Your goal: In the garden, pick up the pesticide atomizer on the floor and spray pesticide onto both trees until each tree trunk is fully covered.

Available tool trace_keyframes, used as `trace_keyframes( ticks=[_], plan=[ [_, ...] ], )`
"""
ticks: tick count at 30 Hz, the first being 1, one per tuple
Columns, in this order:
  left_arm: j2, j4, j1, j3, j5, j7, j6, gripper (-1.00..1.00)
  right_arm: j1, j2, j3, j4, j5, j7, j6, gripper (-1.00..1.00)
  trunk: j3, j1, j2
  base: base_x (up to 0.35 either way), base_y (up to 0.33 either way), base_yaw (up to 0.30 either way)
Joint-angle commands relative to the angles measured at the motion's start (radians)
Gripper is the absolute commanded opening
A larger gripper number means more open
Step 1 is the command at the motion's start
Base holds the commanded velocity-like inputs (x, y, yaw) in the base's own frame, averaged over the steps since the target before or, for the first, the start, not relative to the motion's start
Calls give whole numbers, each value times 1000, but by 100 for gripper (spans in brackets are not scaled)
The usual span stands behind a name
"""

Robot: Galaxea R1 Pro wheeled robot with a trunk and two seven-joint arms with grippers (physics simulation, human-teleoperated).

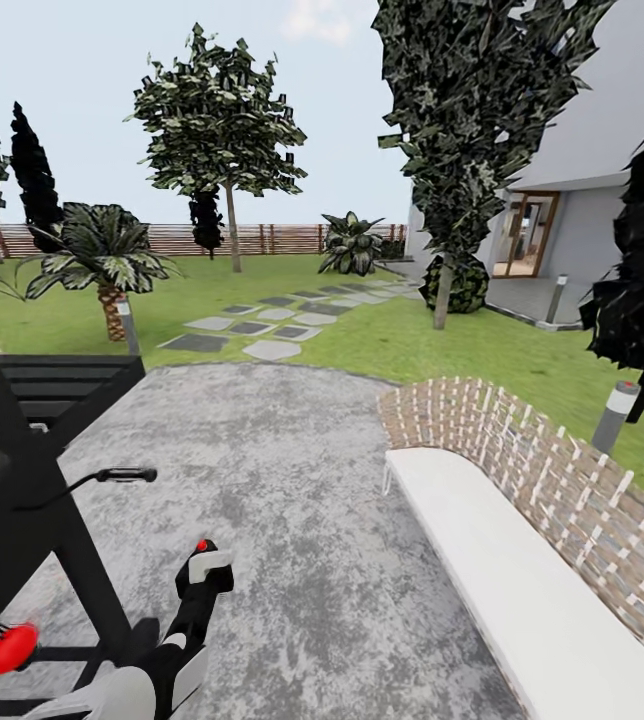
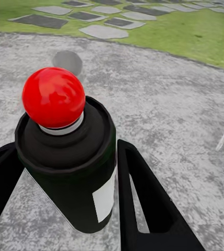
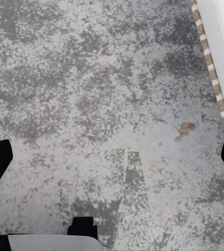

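Atomizer [image 2: 70, 157] is already off the floor: the left gripper [image 2: 65, 183] is closed on its black body, red tip up, a finger [image 2: 143, 193] on each side. In the head view the atomizer [image 1: 205, 570] sits low over the grey paving [image 1: 292, 480]. The right gripper [image 3: 112, 157] is wide open, holding nothing. So pickup looks done; spraying is all left. Both trees [image 1: 224, 130] stand well beyond the paving on the lawn [image 1: 442, 350], their trunks [image 1: 233, 230] bare of white specks as far as I can tell.
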Motion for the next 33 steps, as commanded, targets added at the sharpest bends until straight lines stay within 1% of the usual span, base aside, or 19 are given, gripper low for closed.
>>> trace_keyframes(
  ticks=[1, 17, 20, 23, 33],
  plan=[
    [0, 0, 0, -1, 0, 0, 0, -100, 0, 0, 0, 0, 0, 0, 0, 100, 0, 0, 0, 350, 0, 0],
    [0, 0, 0, -1, 0, 0, 0, -100, 1, 0, 0, 0, 0, 0, 0, 100, 0, 0, 0, 350, 0, 0],
    [0, 0, 0, -1, 0, 0, 23, -100, 1, 0, 0, 0, 0, 0, 0, 100, 0, 0, 0, 350, 0, 0],
    [0, -1, 0, -1, 1, 0, 63, -100, 1, 0, 0, 0, 0, 0, 0, 100, 0, 0, 0, 350, 0, 0],
    [0, -1, 0, -1, 1, 0, 77, -100, 1, 0, 0, 0, 0, 0, 0, 100, 0, 0, 0, 350, 0, 23]
  ],
)
